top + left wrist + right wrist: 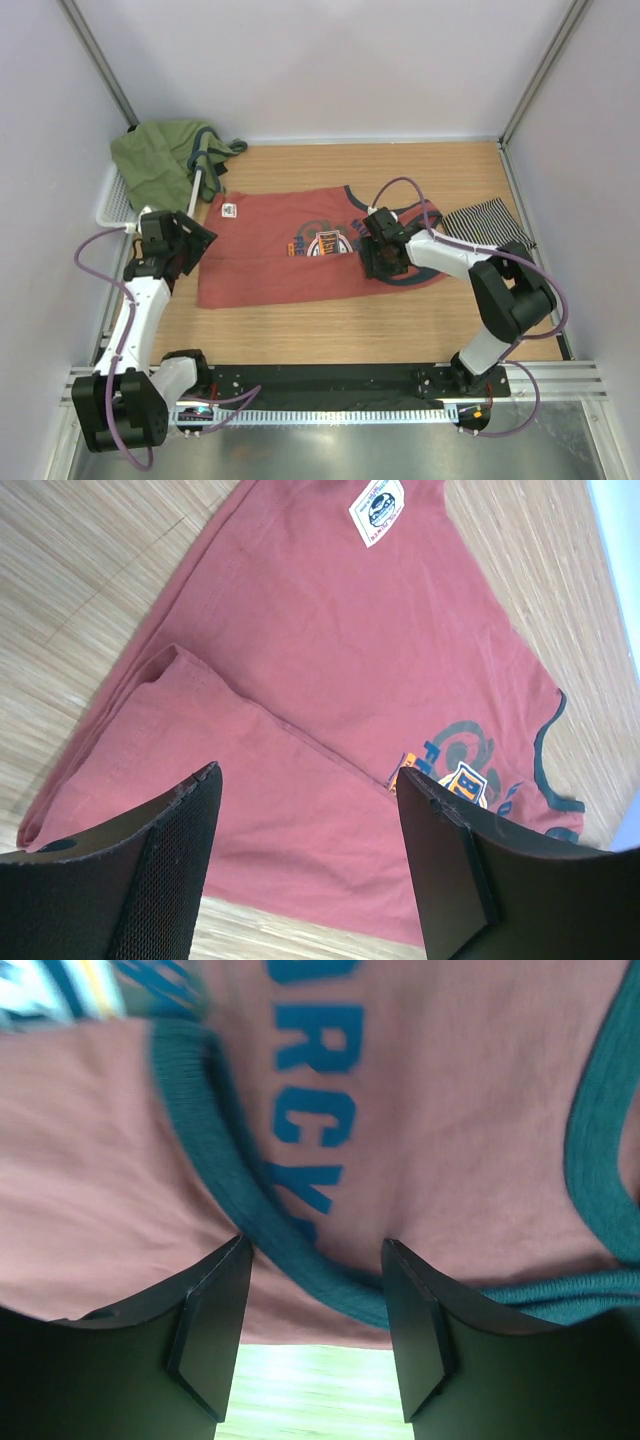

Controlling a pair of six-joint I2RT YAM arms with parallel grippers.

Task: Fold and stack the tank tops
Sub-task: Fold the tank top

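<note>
Wooden tabletop between white walls carries the salmon-red tank top, spread across the middle of the overhead view with its lower long edge doubled up into a flap. To my eye the first lengthwise fold is in place. Left gripper hangs above the hem end at centre-left, fingers spread and empty; the flap lies just beyond the tips. Right gripper sits low over the neck end, likewise spread and holding nothing, with the teal trim running between its fingers. Next, I judge, comes a fresh pinch at the far long edge to fold it over lengthwise. Striped tank top lies at the right edge.
</note>
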